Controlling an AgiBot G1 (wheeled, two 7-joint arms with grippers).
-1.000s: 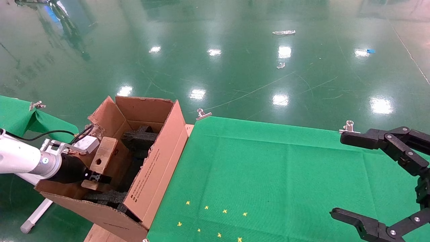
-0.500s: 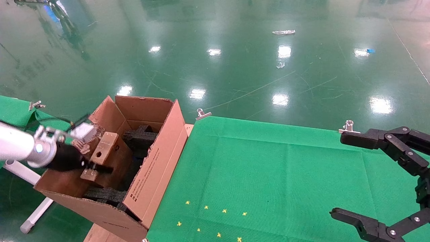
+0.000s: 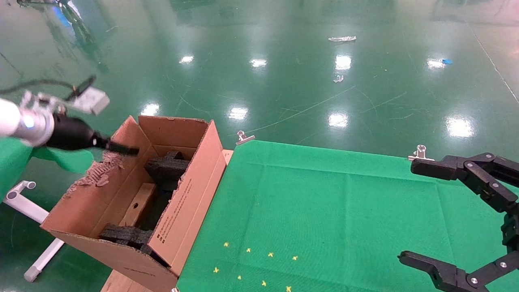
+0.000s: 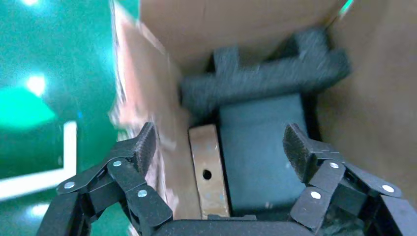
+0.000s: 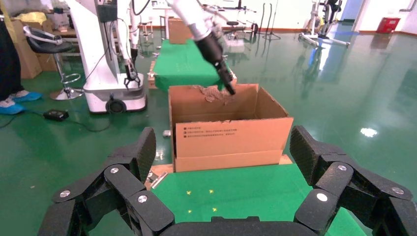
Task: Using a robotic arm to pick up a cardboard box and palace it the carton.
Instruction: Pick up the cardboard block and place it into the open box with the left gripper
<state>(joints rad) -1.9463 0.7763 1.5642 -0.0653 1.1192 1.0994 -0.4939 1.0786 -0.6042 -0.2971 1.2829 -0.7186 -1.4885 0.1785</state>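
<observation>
Resting in the carton: cardboard box released

Hovering above the torn flap edge of the carton (image 3: 121, 194), the left gripper (image 3: 121, 149) on the robotic arm (image 3: 16, 119) holds nothing; the left wrist view shows its jaws spread wide. The cardboard box (image 4: 209, 177) lies inside the carton on the floor of the cavity, against the left wall, with its punched hole facing up. Black foam inserts (image 3: 166, 167) sit at both ends of the cavity. The right gripper (image 3: 454, 219) is parked over the green bench (image 3: 324, 202), well apart from the carton, jaws spread.
</observation>
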